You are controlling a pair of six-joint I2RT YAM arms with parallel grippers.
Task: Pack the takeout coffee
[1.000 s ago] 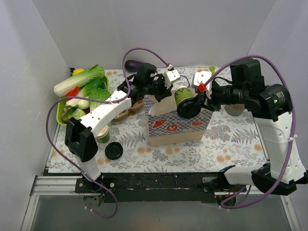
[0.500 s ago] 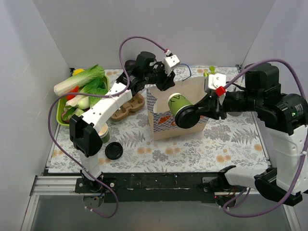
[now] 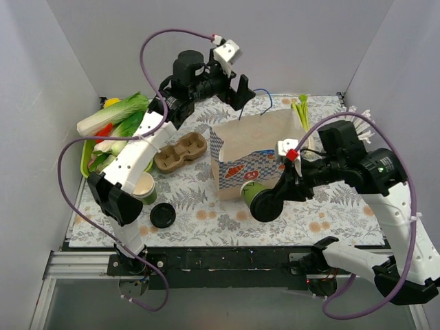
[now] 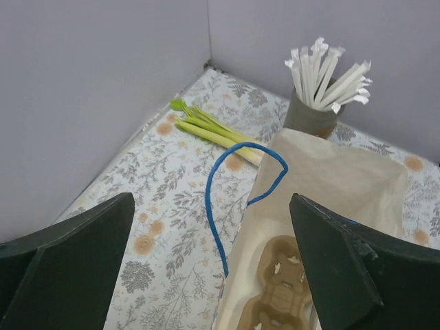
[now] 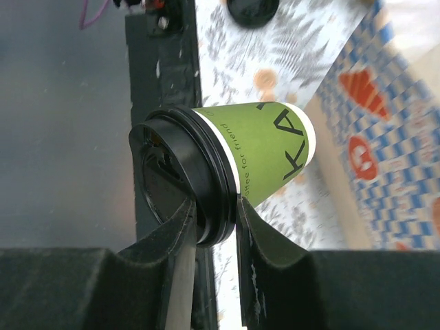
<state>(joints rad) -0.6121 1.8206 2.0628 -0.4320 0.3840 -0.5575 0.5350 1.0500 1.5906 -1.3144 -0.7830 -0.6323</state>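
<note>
The takeout coffee [image 5: 265, 155], a green paper cup with a black lid [image 5: 172, 179], lies on its side in the air. My right gripper [image 5: 213, 220] is shut on the lid's rim. From above, the cup [image 3: 250, 193] and right gripper [image 3: 271, 199] hang just in front of the near wall of the blue-checked paper bag [image 3: 254, 161]. My left gripper [image 3: 240, 95] is raised high behind the bag's back left corner. It stands wide open and empty [image 4: 213, 265] over the bag's blue handle [image 4: 227, 185]. A cardboard cup carrier [image 4: 289, 289] shows inside the bag.
A second cardboard carrier [image 3: 180, 152] sits left of the bag. Stacked green cups [image 3: 146, 187] and a loose black lid [image 3: 163, 216] lie at the front left, and a green tray of vegetables [image 3: 113, 130] at the far left. Straws in a holder [image 4: 316, 103] and green onions [image 4: 213, 130] occupy the back right.
My left gripper has let go of the bag's rim, opened wide and risen toward the back. My right arm has carried the coffee from over the bag to in front of it.
</note>
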